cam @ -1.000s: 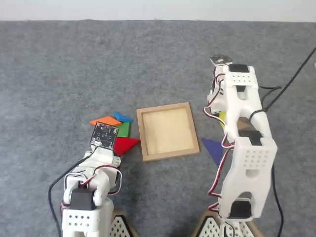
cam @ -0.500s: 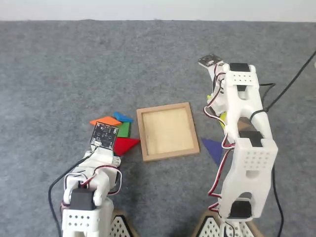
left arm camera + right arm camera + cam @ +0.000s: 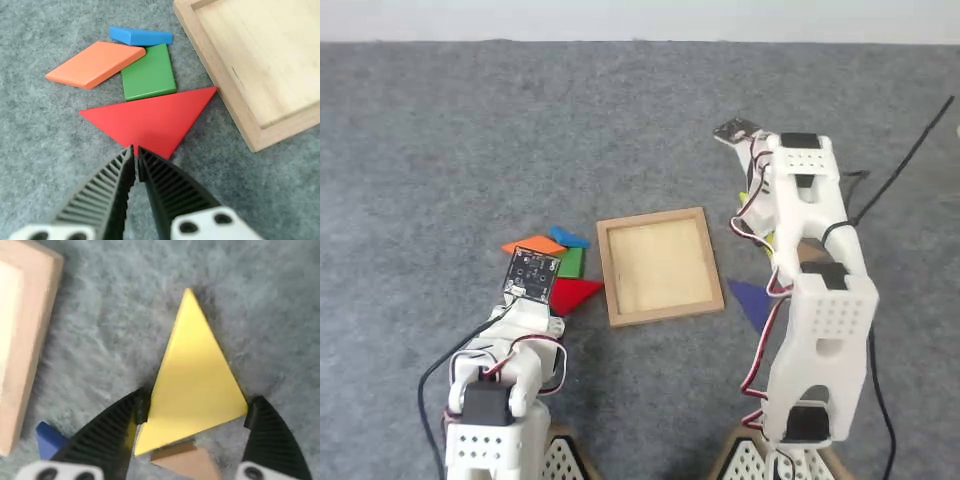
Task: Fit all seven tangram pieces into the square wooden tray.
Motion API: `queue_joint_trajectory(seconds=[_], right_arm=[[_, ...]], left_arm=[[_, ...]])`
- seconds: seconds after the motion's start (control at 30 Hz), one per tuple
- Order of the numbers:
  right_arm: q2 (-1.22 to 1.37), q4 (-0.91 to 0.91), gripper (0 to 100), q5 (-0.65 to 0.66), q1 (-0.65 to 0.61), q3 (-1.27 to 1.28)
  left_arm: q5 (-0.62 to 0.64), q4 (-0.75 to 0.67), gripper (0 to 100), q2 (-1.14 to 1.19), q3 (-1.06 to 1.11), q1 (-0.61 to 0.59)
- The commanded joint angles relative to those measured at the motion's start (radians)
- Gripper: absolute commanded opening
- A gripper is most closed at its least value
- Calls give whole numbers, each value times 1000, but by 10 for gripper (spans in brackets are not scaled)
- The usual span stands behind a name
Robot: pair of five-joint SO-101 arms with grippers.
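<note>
The square wooden tray [image 3: 660, 265] lies empty mid-table. Left of it sit an orange parallelogram [image 3: 95, 63], a blue piece [image 3: 141, 36], a green square [image 3: 148, 75] and a red triangle [image 3: 150, 120]. My left gripper [image 3: 135, 150] is shut, its tips at the red triangle's near edge. In the right wrist view my right gripper [image 3: 195, 410] is open and straddles the wide end of a yellow triangle [image 3: 195, 375] flat on the carpet, one finger by each corner. A brown piece [image 3: 185, 460] and a dark blue triangle [image 3: 752, 300] lie close by.
The grey carpet [image 3: 470, 130] stretches bare behind the tray and to the far left. The right arm [image 3: 800, 180] stands tall just right of the tray, with cables [image 3: 910, 160] running off to the right edge.
The right arm's wrist has swung to the left over the yellow triangle. The left arm and all pieces have kept still.
</note>
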Motion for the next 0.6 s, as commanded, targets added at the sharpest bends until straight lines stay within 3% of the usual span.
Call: queue_joint_trajectory(seconds=[0.0,0.23,0.43,0.57], right_arm=[[15,-2,307,6,-8,-21],[27,5,303,-38,-8,-35],[27,10,146,-100,-2,-35],[27,10,141,-106,-2,-35]], left_arm=[[9,5,15,-21,-8,-6],[9,5,15,-21,-8,-6],[9,5,15,-21,-8,-6],[9,5,15,-21,-8,-6]])
